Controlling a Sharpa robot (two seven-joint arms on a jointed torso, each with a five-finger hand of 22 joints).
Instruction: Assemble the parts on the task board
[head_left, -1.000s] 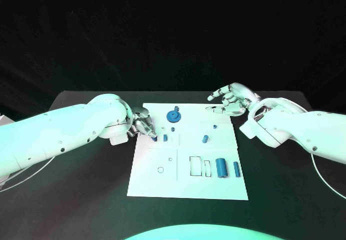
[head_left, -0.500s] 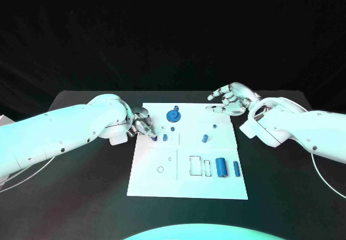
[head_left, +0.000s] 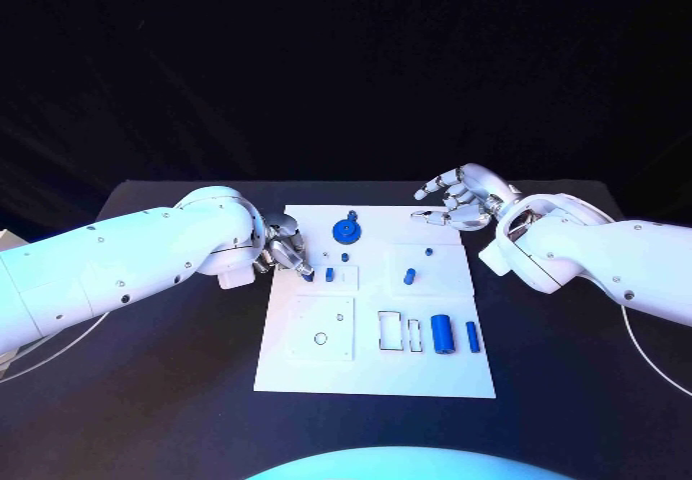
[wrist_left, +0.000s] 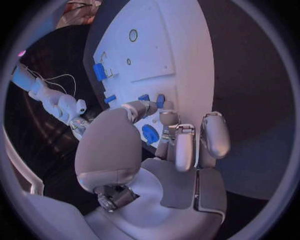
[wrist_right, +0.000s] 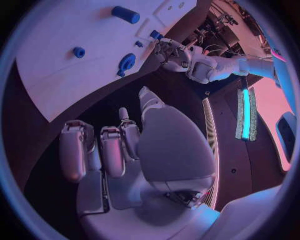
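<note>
Care with the pinch: left hand (head_left: 283, 250), fingers curled at the small blue part (head_left: 309, 277) by the task board (head_left: 378, 375) left edge, hold unclear, so lift slowly; right hand (head_left: 462, 198) spread, holding nothing, at the far right corner.

No readable text, label, brand, number or sign is showing on the task board (head_left: 378, 330), its parts or the worktop (head_left: 173, 380).

One task board (head_left: 378, 372), eight blue parts (head_left: 443, 335), two robot hands (head_left: 462, 200).
</note>
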